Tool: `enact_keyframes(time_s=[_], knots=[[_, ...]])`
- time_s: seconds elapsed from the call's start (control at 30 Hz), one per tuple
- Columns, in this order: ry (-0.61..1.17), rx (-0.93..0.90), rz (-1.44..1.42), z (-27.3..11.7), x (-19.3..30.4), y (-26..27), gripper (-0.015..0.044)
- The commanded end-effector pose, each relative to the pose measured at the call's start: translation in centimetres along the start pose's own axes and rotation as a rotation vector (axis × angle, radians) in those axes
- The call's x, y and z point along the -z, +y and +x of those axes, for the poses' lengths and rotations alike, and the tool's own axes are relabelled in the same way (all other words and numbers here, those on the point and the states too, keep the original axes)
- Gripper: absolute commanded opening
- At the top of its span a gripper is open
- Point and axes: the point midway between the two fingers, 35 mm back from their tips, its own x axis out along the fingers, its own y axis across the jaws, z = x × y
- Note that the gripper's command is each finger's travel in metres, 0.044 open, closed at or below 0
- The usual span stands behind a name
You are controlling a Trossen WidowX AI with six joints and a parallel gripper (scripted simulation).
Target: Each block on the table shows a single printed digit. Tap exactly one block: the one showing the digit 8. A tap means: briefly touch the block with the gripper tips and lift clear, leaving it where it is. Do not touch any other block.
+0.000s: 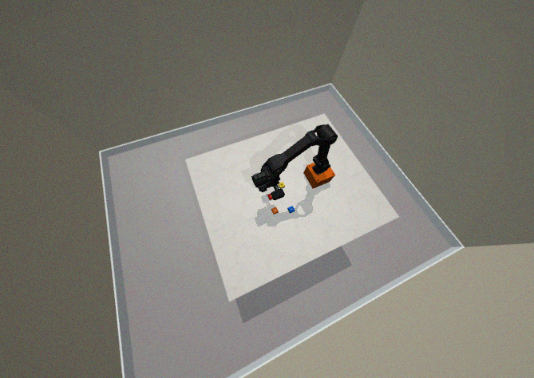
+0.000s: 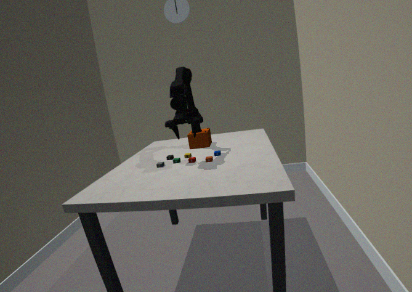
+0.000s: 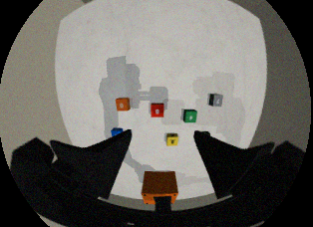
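My gripper (image 2: 186, 137) (image 3: 162, 133) is open and empty, high above the blocks. In the wrist view a yellow block (image 1: 282, 184) (image 2: 187, 155) (image 3: 172, 139) shows between and just below the fingertips. A red block (image 1: 270, 196) (image 2: 191, 159) (image 3: 157, 111), a green block (image 2: 177, 160) (image 3: 189, 115), an orange block (image 1: 274, 210) (image 2: 209, 159) (image 3: 123, 105) and a grey block (image 2: 160, 164) (image 3: 216, 100) lie beyond. A blue block (image 1: 290, 209) (image 2: 217, 153) (image 3: 117, 131) is by the left fingertip. A black block (image 2: 170, 157) is mostly hidden behind the right finger in the wrist view. The digits are too blurred to read surely.
The arm's orange base (image 1: 318, 176) (image 2: 199, 138) (image 3: 159, 184) stands on the white table (image 1: 240, 267) (image 2: 178, 187) (image 3: 164, 37). In the top view the arm hides the green, grey and black blocks. Arm shadows fall around the blocks.
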Motion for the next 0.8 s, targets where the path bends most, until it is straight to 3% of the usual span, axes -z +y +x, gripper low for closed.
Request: enact_keyframes(time_s=[0.0,0.6,0.67,0.77], knots=[[0.0,-0.002,-0.027,0.1,0.5,-0.4,0.04],[0.0,-0.002,-0.027,0.1,0.5,-0.4,0.04],[0.0,-0.002,-0.027,1.5,0.3,-0.3,0.0348],[0.0,-0.002,-0.027,6.9,0.4,-0.3,0.0269]])
